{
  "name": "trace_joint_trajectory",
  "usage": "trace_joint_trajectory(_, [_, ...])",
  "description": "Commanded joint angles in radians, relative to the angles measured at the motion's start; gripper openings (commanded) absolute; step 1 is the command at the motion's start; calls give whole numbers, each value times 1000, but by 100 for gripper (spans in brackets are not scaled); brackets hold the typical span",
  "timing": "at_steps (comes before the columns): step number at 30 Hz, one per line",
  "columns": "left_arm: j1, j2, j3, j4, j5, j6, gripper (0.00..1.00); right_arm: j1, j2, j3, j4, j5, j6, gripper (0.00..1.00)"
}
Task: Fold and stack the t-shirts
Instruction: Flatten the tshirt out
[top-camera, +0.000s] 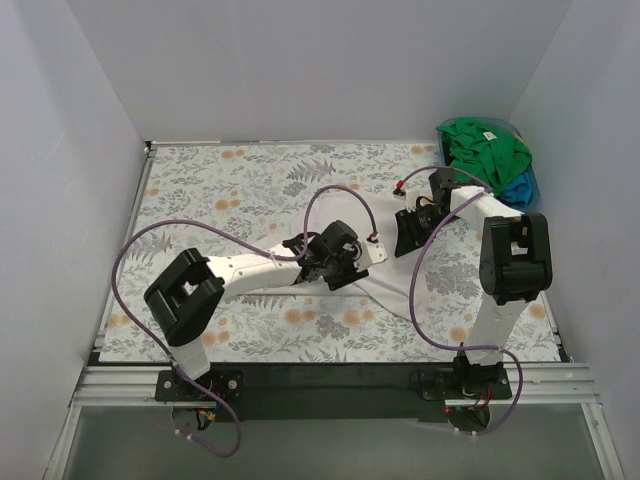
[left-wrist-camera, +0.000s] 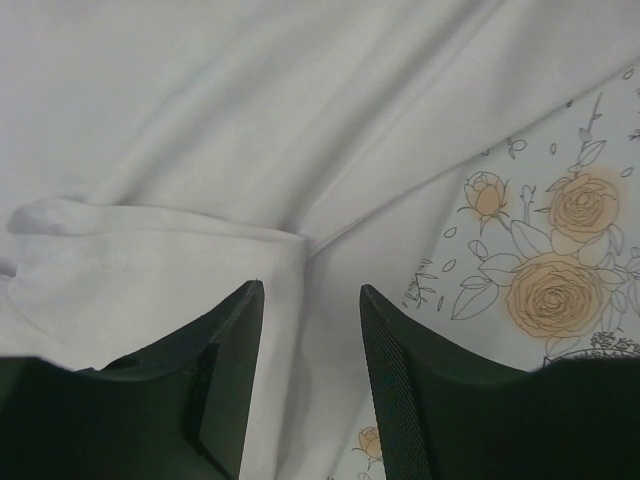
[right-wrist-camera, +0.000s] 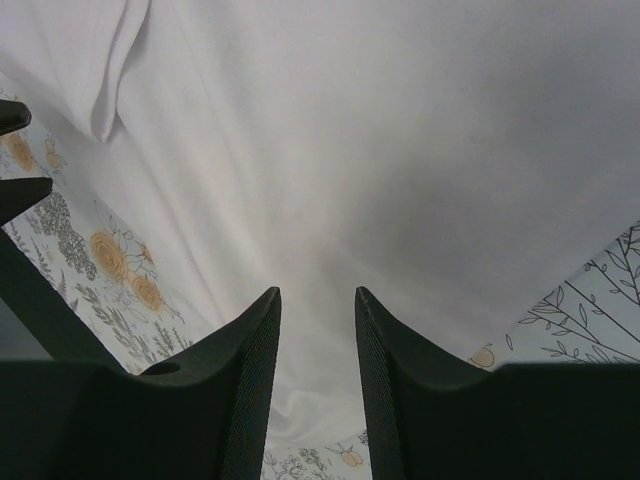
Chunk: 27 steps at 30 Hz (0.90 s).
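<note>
White shirt (top-camera: 396, 290) lying rumpled at bench (top-camera: 200, 190) centre. Left fingers (left-wrist-camera: 243, 322) hovering over it, narrowly parted. Right fingers (right-wrist-camera: 262, 332) likewise, gripping nothing. Green shirt (top-camera: 483, 148), blue shirt (top-camera: 522, 188) sitting at 1 o'clock.

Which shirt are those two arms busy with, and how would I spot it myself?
Start from the flowered table cloth that covers the table and look to its middle. There lies the white t-shirt, spread out and creased. It is the only plain white cloth there; the green t-shirt and the blue t-shirt sit bunched together in the far right corner.
</note>
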Motion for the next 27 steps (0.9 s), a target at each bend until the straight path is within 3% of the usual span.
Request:
trace_joint_trajectory(1, [-28,20,5,50,-163,42,43,-7,-3,-16,5,11,14,42])
trace_joint_trajectory(9, [-47,91,9,73,-252,69,42,-8,-7,-34,14,16,12,41])
trace_joint_trajectory(15, [-42,42,-8,91,-278,103,37,-8,1,-39,14,16,8,41])
trace_joint_trajectory(27, [42,11,29,62,-175,71,8,-8,-4,-60,15,5,2,41])
